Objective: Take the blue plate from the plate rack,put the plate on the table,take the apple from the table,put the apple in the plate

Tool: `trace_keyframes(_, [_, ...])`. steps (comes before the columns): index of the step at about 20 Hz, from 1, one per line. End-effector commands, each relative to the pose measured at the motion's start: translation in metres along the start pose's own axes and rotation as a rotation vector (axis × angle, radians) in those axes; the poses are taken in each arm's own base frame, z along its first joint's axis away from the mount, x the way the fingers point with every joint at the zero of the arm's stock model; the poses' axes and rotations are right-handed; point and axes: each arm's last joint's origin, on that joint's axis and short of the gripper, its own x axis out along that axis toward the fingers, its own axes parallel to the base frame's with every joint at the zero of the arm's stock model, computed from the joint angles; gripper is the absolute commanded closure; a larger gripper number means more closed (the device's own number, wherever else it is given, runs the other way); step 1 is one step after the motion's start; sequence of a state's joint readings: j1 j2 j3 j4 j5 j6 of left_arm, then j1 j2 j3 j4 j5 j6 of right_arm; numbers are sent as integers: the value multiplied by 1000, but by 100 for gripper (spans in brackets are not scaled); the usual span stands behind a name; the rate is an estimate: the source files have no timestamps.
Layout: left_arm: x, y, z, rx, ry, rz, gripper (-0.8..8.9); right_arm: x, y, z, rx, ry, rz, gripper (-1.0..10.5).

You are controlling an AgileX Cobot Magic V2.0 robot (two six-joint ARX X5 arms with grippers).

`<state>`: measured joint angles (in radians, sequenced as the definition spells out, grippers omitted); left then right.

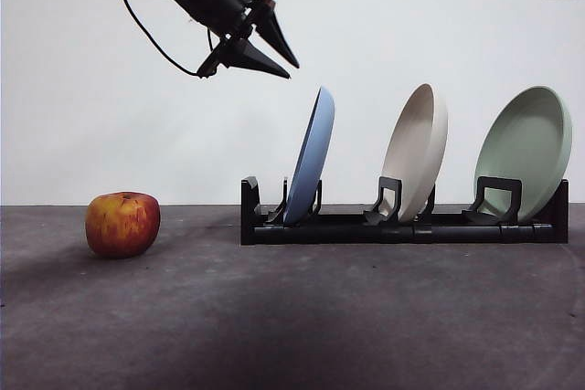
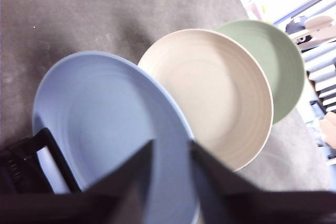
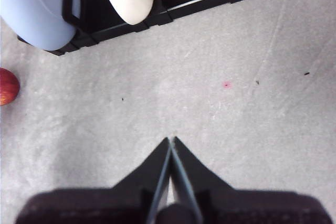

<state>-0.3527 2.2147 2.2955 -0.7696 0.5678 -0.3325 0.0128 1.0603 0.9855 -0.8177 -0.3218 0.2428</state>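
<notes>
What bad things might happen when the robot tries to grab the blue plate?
1. The left gripper hangs open above the matte light-blue round plate, which stands on edge in the long black plastic rack. An off-centre pinch on the thin rim might let it slip.
2. The beige round plate leans in the next slot, so lifting the blue one crookedly may knock it.
3. A dropped plate could roll across the dark grey table toward the round red apple.

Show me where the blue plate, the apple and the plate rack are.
blue plate (image 1: 311,157), front view, on its outer face above the slot.
apple (image 1: 122,223), front view, middle of its red skin.
plate rack (image 1: 347,227), front view, on its black base bar.
</notes>
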Motion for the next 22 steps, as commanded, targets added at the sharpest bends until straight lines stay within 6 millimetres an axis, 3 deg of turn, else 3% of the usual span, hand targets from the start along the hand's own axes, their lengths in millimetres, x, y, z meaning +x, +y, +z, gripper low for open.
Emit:
trace_keyframes(1, [9,-8,-1,49,-14,-20,462,0,0,1,-12,0,1,945])
trace_keyframes(7, [30,-22,-10,81,-26,85,458,0,0,-2,-3,23,-5,945])
trace_keyframes(14, [58,-15,-27,62,62,123,484,0,-1,-4,5,48,-12,945])
trace_keyframes(16, [58,-15,-27,89,62,124,689,0,-1,-4,5,51,-13,945])
trace_keyframes(18, [58,-16,-27,91,69,106,802,0,-1,-4,5,51,-12,945])
trace_keyframes(22, [57,-16,-28,76,82,85,821,0,-2,-6,9,63,-30,945])
